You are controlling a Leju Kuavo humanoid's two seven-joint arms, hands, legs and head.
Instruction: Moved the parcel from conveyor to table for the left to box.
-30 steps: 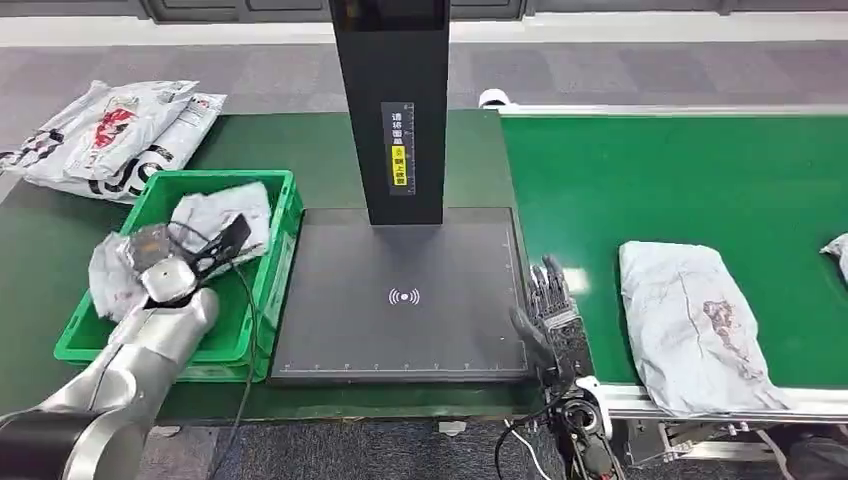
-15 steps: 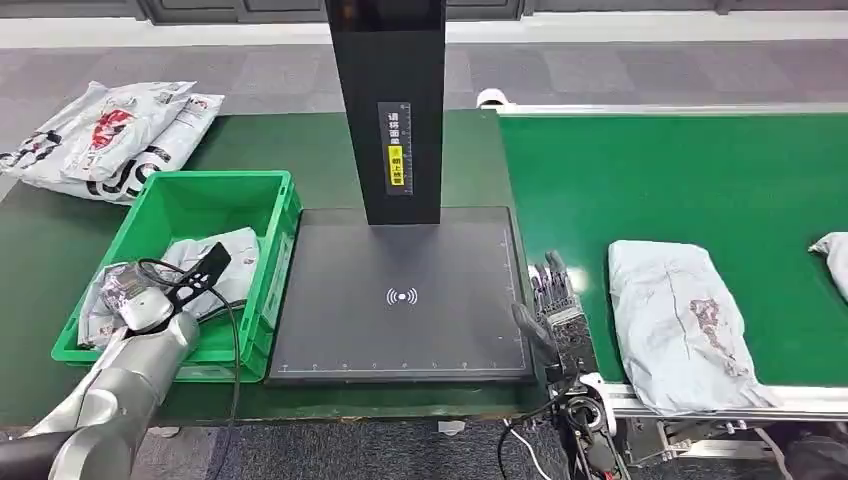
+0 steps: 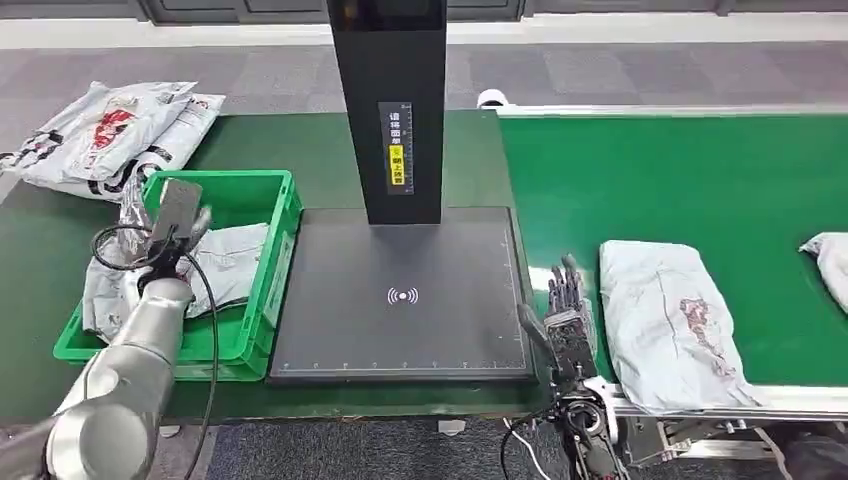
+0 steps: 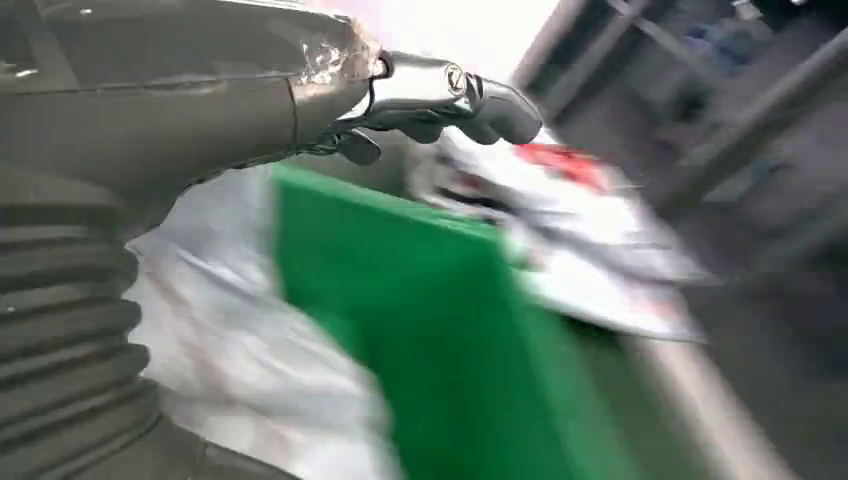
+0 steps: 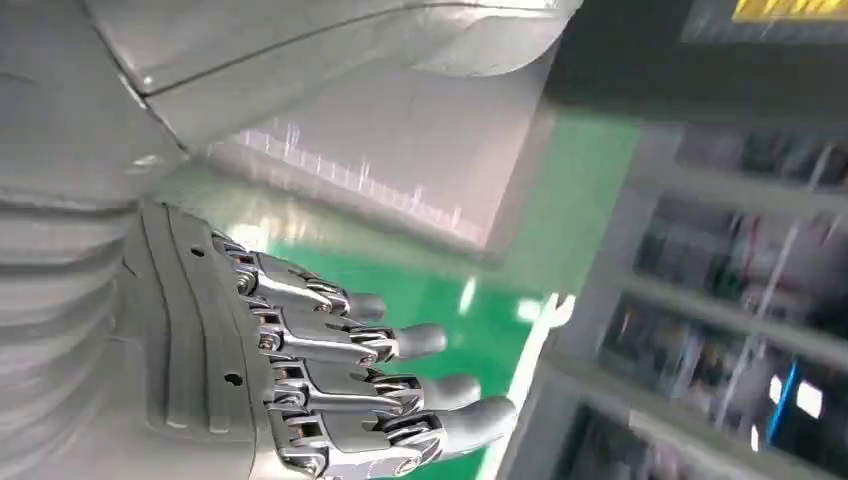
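Observation:
A grey-white parcel (image 3: pixel 672 322) lies on the green conveyor (image 3: pixel 680 170), close to its near edge. My right hand (image 3: pixel 566 305) is held just left of it, between the belt and the scan pad, fingers straight and apart (image 5: pixel 400 345), holding nothing. My left hand (image 3: pixel 150 225) hovers over the left side of the green crate (image 3: pixel 215 180). Its fingers (image 4: pixel 450 95) are loosely extended with nothing in them. A crumpled white parcel (image 3: pixel 225 265) lies inside the crate, and the blurred left wrist view shows this parcel (image 4: pixel 230 350) beside the crate wall (image 4: pixel 440 340).
A black scan pad (image 3: pixel 400 295) with a tall black column (image 3: pixel 388 110) fills the table's middle. Several printed parcels (image 3: pixel 110 135) are piled at the table's back left. Another parcel (image 3: pixel 828 255) enters at the belt's right edge. A cable loops from my left wrist.
My left hand has let go of the parcel, which now lies in the crate, and has lifted toward the crate's far left. The conveyor parcel has crept slightly left.

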